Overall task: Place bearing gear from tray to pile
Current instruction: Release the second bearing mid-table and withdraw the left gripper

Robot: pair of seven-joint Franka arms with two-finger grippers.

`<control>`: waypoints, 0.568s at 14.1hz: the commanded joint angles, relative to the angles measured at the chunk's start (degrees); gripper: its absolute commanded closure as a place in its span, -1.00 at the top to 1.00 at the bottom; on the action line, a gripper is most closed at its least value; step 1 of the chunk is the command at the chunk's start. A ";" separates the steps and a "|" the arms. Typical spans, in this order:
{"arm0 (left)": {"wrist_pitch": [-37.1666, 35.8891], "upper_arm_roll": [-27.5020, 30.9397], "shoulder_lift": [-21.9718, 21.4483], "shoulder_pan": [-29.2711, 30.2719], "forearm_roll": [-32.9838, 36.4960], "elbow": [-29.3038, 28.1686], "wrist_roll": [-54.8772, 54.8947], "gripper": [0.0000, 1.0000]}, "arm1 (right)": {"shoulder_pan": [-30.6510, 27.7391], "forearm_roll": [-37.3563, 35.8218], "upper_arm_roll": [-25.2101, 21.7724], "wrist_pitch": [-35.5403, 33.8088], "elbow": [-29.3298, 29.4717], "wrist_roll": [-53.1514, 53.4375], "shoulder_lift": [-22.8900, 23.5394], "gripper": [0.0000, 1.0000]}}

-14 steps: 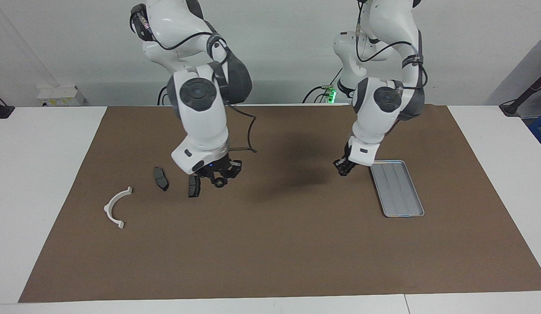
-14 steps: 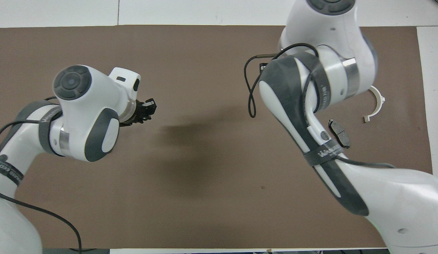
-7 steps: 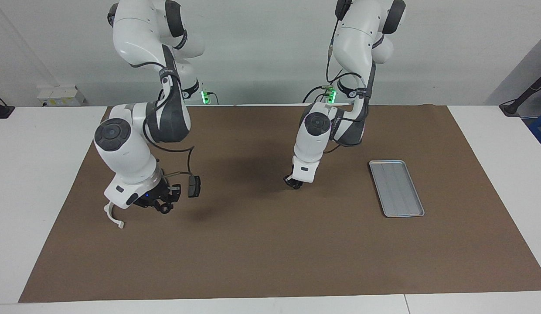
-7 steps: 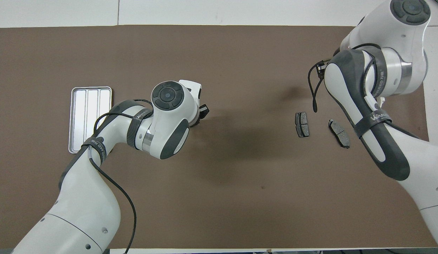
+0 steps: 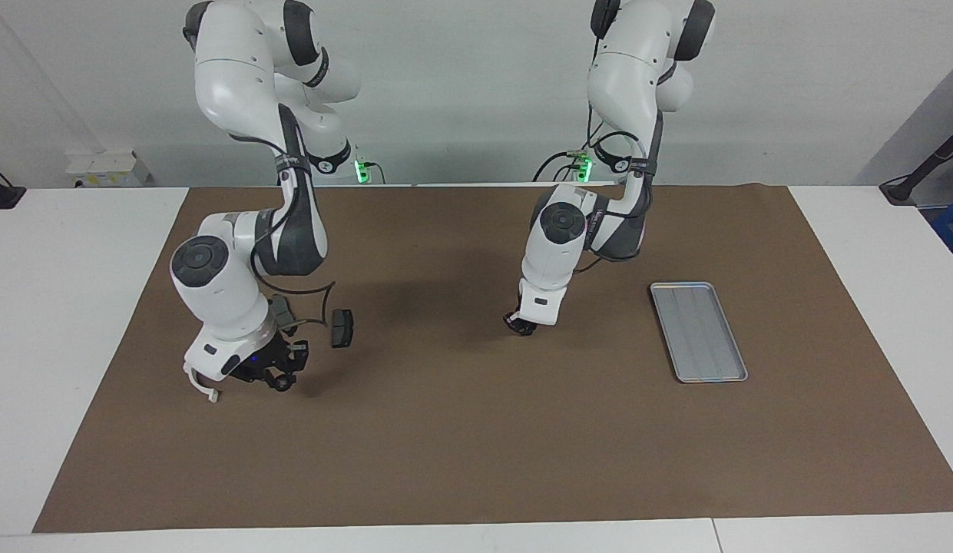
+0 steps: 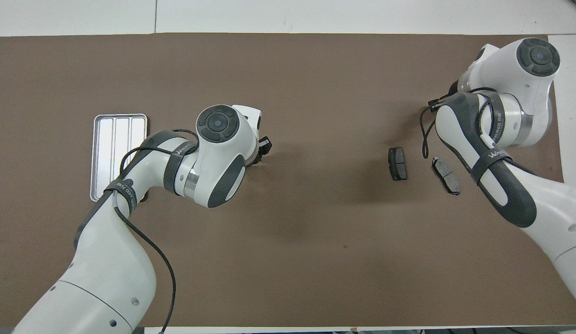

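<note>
The silver-grey tray [image 5: 710, 361] lies empty toward the left arm's end of the mat; it also shows in the overhead view [image 6: 97, 153]. The pile has two dark brake pads [image 5: 342, 328] [image 6: 398, 163] [image 6: 446, 175] and a white bracket [image 5: 202, 386], mostly hidden by the right arm. My right gripper [image 5: 280, 378] hangs low over the mat beside the bracket, shut on a small dark round part, the bearing gear [image 5: 279, 382]. My left gripper [image 5: 520, 325] hangs low over the mat's middle, away from the tray; it also shows in the overhead view [image 6: 264, 148].
A brown mat [image 5: 476, 445] covers the table, with white table [image 5: 77, 307] around it. The right arm's elbow hangs over the pile's end of the mat and hides the bracket in the overhead view.
My right gripper carried the round part from beside the brake pads to beside the bracket, then sank a little. My left gripper moved from the tray to the mat's middle.
</note>
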 commanded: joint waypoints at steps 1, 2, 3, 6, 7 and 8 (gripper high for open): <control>-8.80 1.33 -11.19 7.00 1.39 -2.35 5.89 1.00 | -0.50 -0.25 0.80 1.85 -0.55 -1.10 0.37 -1.00; -12.39 1.41 -14.36 10.26 1.39 -2.36 12.02 1.00 | -0.50 -0.25 0.80 2.20 -0.55 -1.10 0.54 -1.00; -16.26 1.41 -16.83 15.17 1.39 -1.58 19.39 1.00 | -0.50 -0.25 0.80 2.99 -0.55 -1.10 0.89 -1.00; -24.28 1.50 -23.33 22.32 1.39 -0.95 34.55 1.00 | -0.15 -0.25 0.80 3.00 -0.91 -0.31 0.90 -0.72; -26.47 1.50 -25.10 23.64 1.39 -0.87 35.97 1.00 | 0.11 -0.16 0.80 2.47 -0.82 0.13 0.81 0.16; -28.32 1.41 -27.03 24.70 1.39 -1.13 37.99 1.00 | 0.37 -0.16 0.71 2.12 -0.82 1.18 0.38 0.92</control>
